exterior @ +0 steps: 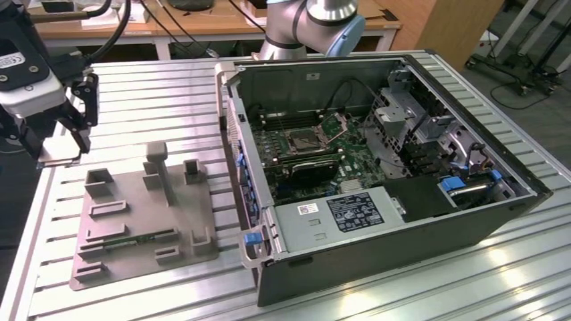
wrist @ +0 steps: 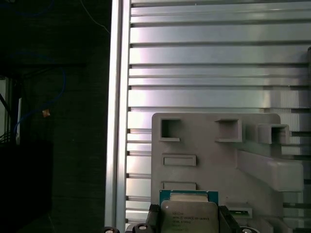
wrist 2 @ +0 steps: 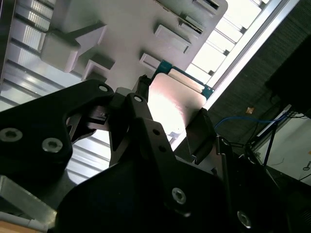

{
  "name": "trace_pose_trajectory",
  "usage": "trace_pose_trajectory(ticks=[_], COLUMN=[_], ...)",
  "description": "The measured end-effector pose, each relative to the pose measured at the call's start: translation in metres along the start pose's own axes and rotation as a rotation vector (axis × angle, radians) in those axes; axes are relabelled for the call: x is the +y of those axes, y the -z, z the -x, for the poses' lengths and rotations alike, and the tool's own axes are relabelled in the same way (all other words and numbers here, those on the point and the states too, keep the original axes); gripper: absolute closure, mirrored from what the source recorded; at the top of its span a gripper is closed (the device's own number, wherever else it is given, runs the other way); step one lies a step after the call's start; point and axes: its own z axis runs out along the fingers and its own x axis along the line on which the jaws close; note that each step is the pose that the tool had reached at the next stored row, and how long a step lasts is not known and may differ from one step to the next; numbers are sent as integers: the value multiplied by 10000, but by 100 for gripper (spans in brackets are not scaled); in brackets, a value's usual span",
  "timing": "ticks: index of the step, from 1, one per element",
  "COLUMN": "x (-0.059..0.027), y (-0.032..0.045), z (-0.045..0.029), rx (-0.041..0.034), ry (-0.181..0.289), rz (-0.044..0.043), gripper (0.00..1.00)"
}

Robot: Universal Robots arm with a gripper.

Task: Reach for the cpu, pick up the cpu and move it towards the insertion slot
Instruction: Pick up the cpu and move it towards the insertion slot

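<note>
We see the gripper (exterior: 61, 144) at the exterior view's left, hanging over the slatted aluminium table (exterior: 160, 87) beside the far corner of the grey fixture tray (exterior: 143, 221) and well apart from the open computer case (exterior: 357, 267). In both wrist views the jaws are drawn in narrow and closed on the cpu (wrist: 188, 212). In the first wrist view the gripper (wrist: 188, 222) has one black finger (wrist: 224, 221) pressed against each opposite edge of the chip, whose silvery metal face, framed by its green rim, is turned up to the camera. Beyond it lie the fixture tray (wrist: 209, 145) with its rectangular pockets and the table's ribs (wrist: 194, 48). In the second wrist view the cpu (wrist 2: 172, 94) shows as a pale glaring square with a blue-green edge, clamped by the gripper (wrist 2: 172, 114). It is seen against the rim of the tray (wrist 2: 121, 29) and the bright table rail. The chip looks raised clear of the tray rather than seated in a pocket. A narrow green memory stick (exterior: 134, 239) lies in the near part of the tray in the exterior view. The insertion slot (exterior: 306, 141) sits on the green board inside the case, a dark square in a shiny frame. It lies far from the held chip, towards the exterior view's right. The arm's base (exterior: 308, 27) rises behind the case.
</note>
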Motion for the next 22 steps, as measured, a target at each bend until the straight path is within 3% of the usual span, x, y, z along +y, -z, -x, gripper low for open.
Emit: trace_pose_trajectory(ticks=[22], x=[1], y=[62], z=[1], rx=[0], ry=[0], rz=[0], gripper=[45])
